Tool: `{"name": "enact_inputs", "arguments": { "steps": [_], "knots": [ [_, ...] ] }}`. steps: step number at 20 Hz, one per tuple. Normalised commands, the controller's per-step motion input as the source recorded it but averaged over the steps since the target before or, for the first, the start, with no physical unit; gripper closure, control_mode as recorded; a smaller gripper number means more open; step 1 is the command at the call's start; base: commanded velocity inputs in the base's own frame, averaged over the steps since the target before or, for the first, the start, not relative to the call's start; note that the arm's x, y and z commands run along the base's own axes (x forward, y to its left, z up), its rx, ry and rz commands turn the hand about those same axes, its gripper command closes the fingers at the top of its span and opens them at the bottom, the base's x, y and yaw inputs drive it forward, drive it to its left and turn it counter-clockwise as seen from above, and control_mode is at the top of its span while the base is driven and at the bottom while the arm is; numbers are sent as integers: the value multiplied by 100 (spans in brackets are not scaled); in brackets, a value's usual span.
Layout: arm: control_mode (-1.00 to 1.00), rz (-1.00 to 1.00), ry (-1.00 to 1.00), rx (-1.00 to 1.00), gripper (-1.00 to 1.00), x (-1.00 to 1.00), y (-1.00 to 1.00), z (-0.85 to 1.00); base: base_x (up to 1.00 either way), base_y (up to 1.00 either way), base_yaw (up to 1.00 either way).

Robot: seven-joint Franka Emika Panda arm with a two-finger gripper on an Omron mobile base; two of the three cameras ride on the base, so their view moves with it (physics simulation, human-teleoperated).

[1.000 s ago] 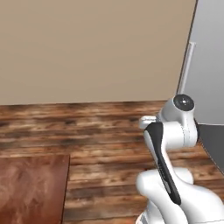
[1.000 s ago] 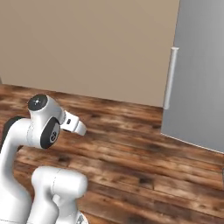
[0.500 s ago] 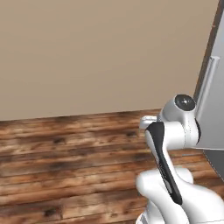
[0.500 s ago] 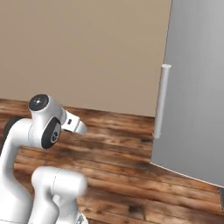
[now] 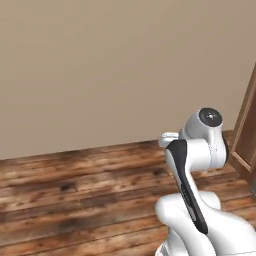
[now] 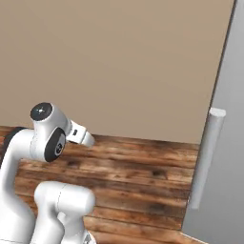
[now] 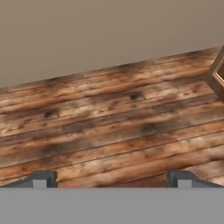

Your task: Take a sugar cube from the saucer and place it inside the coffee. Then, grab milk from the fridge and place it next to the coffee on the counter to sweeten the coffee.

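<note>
Empty pincer point(image 7: 111, 179) spread wide above the plank floor point(image 7: 109, 127), the robot faces the beige wall, and to its right is the fridge point(image 6: 224, 157), its door shut; it should square up to the handle point(image 6: 206, 159) before reaching.

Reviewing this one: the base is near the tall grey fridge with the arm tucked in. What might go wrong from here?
1. The tall light-grey fridge with its pale vertical handle is close on the right with its door shut; driving on may bump it.
2. The open two-finger gripper points at the wooden plank floor, not the handle, so a reach may miss.
3. The brown wooden cabinet edge stands close to the arm.
</note>
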Motion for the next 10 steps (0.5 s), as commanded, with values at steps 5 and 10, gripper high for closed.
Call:
{"name": "enact_inputs", "arguments": {
  "steps": [5,10],
  "knots": [
    [100,0,0,0,-100,0,0,0,100,34,-28],
    [100,0,0,0,-100,0,0,0,97,17,-37]
  ]
}}
